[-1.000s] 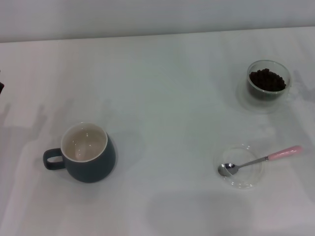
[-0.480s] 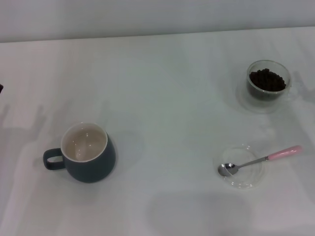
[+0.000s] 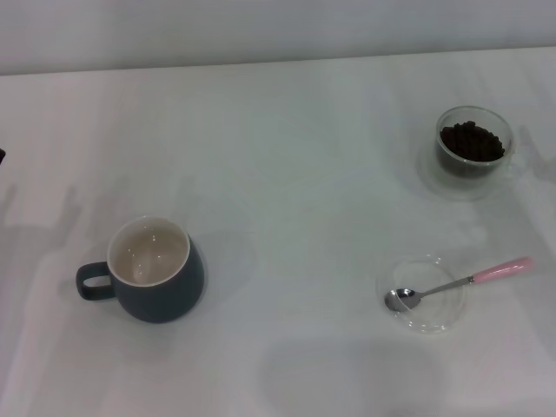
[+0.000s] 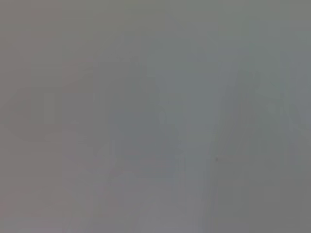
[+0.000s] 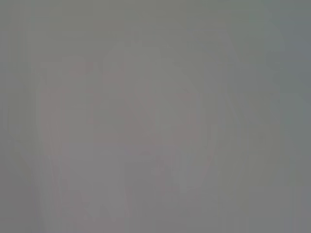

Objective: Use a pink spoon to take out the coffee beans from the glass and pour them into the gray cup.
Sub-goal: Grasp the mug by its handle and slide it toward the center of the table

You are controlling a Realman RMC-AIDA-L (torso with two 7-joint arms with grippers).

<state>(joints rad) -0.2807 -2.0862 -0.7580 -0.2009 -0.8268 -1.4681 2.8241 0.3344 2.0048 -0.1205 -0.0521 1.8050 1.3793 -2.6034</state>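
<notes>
In the head view the gray cup (image 3: 156,271) stands at the front left, its cream inside empty and its handle to the left. The glass (image 3: 473,150) stands at the back right with the coffee beans (image 3: 471,142) heaped inside. The pink spoon (image 3: 460,283) lies at the front right, its metal bowl in a flat clear glass dish (image 3: 423,294) and its pink handle end pointing right over the rim. Neither gripper shows in the head view. Both wrist views show only plain grey surface with faint shadows.
The white table (image 3: 295,191) ends at a pale wall along the back. A small dark tip (image 3: 2,155) shows at the left edge of the head view.
The dark bit at the left edge is still in view. The cup, glass, spoon and dish have not moved.
</notes>
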